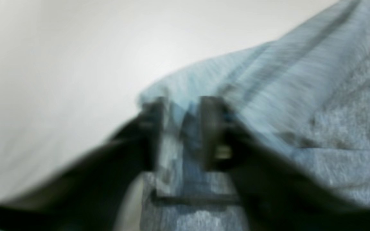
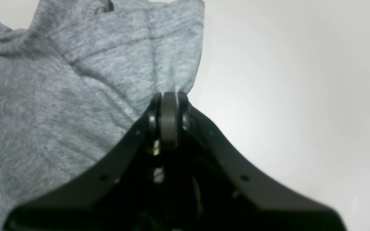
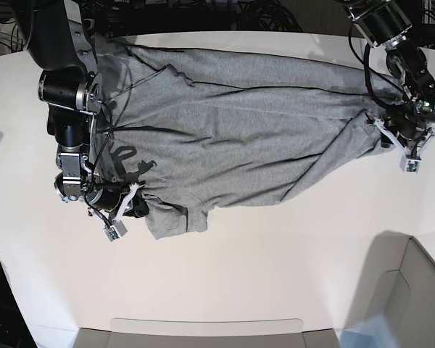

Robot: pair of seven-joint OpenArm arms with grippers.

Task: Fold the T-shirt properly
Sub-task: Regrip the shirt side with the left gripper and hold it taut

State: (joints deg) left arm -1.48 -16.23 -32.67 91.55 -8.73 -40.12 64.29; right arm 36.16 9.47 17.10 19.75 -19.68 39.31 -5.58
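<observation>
The heather-grey T-shirt (image 3: 232, 138) lies spread and wrinkled across the white table, plain face up. A little dark shadow shows at its left part. My right gripper (image 3: 136, 205) is at the shirt's lower left corner. In the right wrist view this gripper (image 2: 169, 96) is shut, pinching the cloth's (image 2: 59, 96) edge. My left gripper (image 3: 383, 129) is at the shirt's right end, where the cloth runs taut to it. The left wrist view is blurred by motion. There the left gripper (image 1: 181, 107) has a fold of shirt (image 1: 332, 128) between its black fingers (image 1: 214, 131).
The white table (image 3: 275, 246) extends in front of the shirt. A grey tray edge (image 3: 206, 330) sits at the near side and a grey bin (image 3: 413, 304) at the near right corner. Cables lie behind the table's far edge.
</observation>
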